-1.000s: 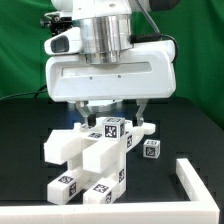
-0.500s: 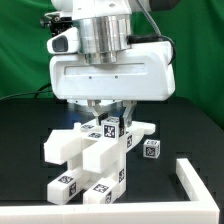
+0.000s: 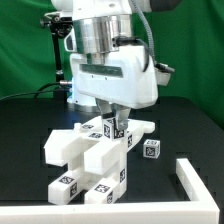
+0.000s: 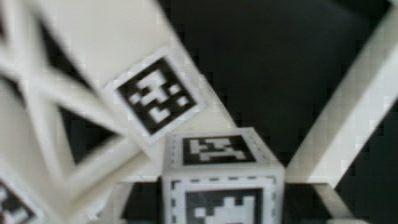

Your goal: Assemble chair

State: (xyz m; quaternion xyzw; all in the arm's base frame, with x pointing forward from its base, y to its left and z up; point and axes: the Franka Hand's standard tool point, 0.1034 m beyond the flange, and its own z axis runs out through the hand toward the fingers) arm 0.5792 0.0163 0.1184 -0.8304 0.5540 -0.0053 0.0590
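Note:
The chair [image 3: 92, 160] is a cluster of white blocky pieces with black-and-white tags, joined together in the middle of the black table. My gripper [image 3: 113, 124] comes down from above onto a small upright tagged piece [image 3: 113, 129] at the cluster's top, and the fingers [image 3: 106, 117] press against its sides. In the wrist view this tagged piece [image 4: 222, 178] sits between the jaws, with a slanted tagged bar [image 4: 157, 92] of the chair behind it. A small loose tagged cube [image 3: 150, 149] lies on the table at the exterior view's right of the chair.
A white raised border [image 3: 192, 183] runs along the table's corner at the exterior view's lower right. A green curtain hangs behind the table. Cables hang by the arm at the exterior view's left.
My hand has turned about its vertical axis over the chair, so it now appears narrower and angled. The fingers stood wide apart before and now sit close against the upright tagged piece.

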